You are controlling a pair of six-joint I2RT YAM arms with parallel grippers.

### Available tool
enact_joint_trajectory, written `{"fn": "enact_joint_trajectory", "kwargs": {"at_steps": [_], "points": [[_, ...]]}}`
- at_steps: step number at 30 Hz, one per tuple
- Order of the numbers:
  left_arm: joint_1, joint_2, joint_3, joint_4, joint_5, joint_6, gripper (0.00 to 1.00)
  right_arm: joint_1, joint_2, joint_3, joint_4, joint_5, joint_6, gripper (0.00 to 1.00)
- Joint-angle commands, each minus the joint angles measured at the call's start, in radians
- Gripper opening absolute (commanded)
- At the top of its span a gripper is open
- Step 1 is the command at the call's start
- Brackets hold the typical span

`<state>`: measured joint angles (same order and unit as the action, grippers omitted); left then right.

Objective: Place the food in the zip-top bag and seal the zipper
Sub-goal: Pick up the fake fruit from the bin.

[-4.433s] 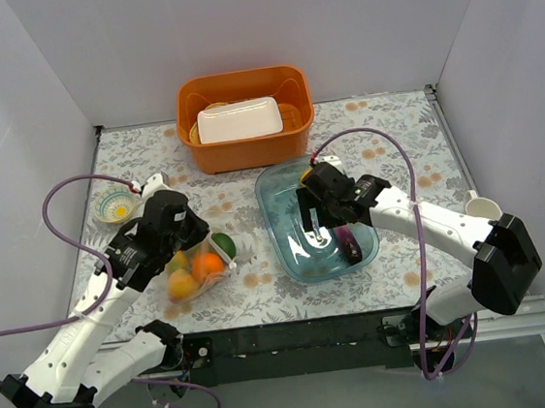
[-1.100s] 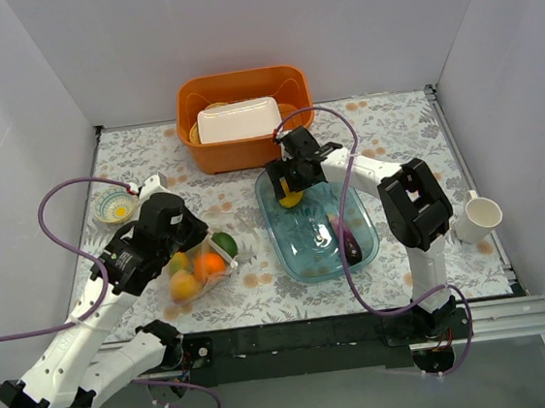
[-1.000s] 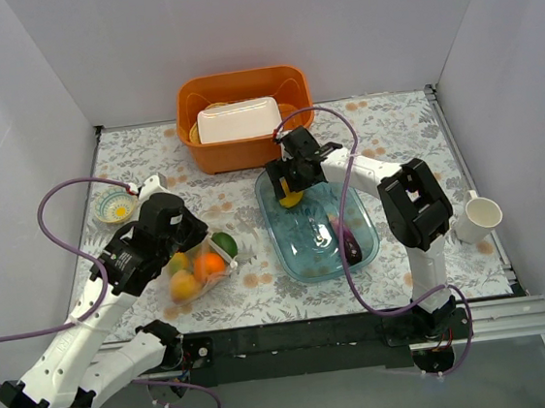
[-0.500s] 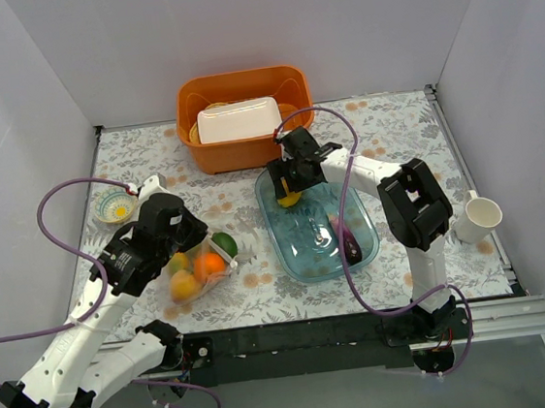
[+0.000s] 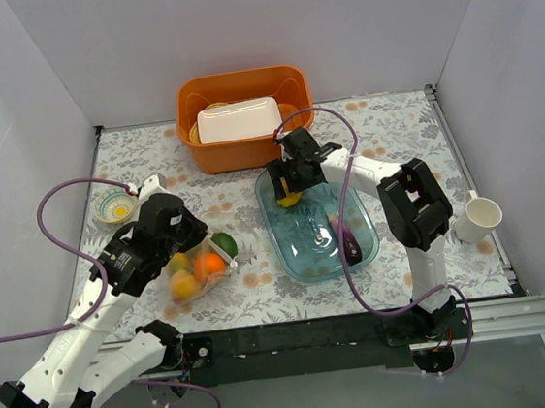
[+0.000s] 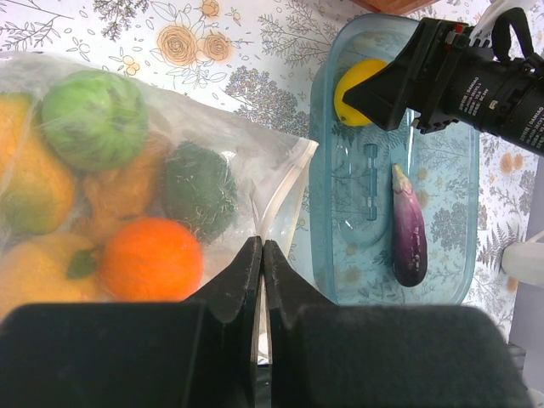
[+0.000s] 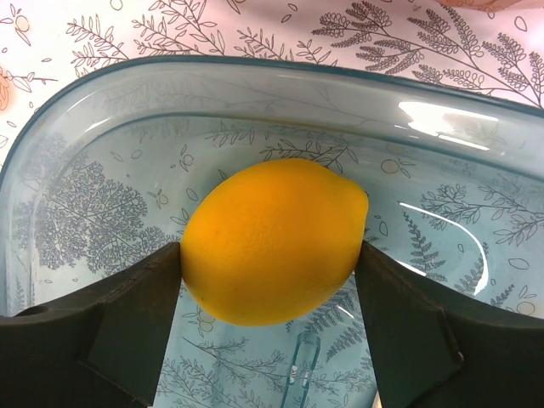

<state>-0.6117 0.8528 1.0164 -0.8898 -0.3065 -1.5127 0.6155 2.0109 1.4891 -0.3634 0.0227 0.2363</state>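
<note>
Right gripper (image 7: 269,255) clamps lemon (image 7: 272,223) (near tray's (image 7: 255,64) far rim).

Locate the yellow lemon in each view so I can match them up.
Top external: lemon sits right of centre, at the far-left end of the blue tray.
Left wrist: lemon is near the top, right of centre, at the tray's far end.
Right wrist: lemon is dead centre, between the fingers.
Shared landmark: the blue tray, which all three views show.
</note>
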Motion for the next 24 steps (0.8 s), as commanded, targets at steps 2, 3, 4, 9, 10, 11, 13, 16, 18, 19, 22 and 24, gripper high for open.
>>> {"fn": "enact_joint_trajectory", "kwargs": {"at_steps": [2, 3, 4, 9, 10, 11, 13, 16, 18, 19, 22, 24], "points": [[-0.003, -0.017, 0.011, -0.003, -0.017, -0.003, 0.00, -0.002, -0.058, -0.061, 0.006, 0.002, 0.006, 0.56], [-0.003, -0.017, 0.011, -0.003, -0.017, -0.003, 0.00, -0.002, -0.096, -0.085, 0.012, -0.001, 0.012, 0.56], [-0.003, -0.015, 0.011, -0.003, -0.016, -0.003, 0.00, -0.002, -0.115, -0.093, 0.017, -0.001, 0.015, 0.56], [-0.003, 0.002, 0.022, 0.002, -0.008, 0.000, 0.00, 0.000, -0.260, -0.174, 0.072, -0.082, 0.076, 0.56], [-0.003, 0.005, 0.022, 0.003, -0.009, 0.003, 0.00, 0.003, -0.280, -0.200, 0.083, -0.095, 0.089, 0.56], [-0.003, 0.009, 0.024, 0.002, -0.011, 0.006, 0.00, 0.004, -0.297, -0.211, 0.098, -0.108, 0.096, 0.56], [-0.003, 0.008, 0.024, 0.003, -0.006, 0.003, 0.00, 0.018, -0.342, -0.233, 0.103, -0.130, 0.124, 0.56], [-0.003, 0.006, 0.021, 0.009, -0.003, 0.003, 0.00, 0.053, -0.394, -0.265, 0.133, -0.161, 0.182, 0.57], [-0.003, 0.009, 0.021, 0.009, -0.006, 0.005, 0.00, 0.082, -0.432, -0.292, 0.200, -0.191, 0.219, 0.57], [-0.003, 0.009, 0.019, 0.009, -0.008, 0.008, 0.00, 0.117, -0.443, -0.305, 0.225, -0.196, 0.234, 0.57], [-0.003, 0.018, 0.024, 0.011, -0.006, 0.011, 0.00, 0.180, -0.471, -0.326, 0.288, -0.205, 0.299, 0.57], [-0.003, 0.025, 0.025, 0.014, 0.000, 0.011, 0.00, 0.207, -0.486, -0.345, 0.325, -0.219, 0.351, 0.57]]}}
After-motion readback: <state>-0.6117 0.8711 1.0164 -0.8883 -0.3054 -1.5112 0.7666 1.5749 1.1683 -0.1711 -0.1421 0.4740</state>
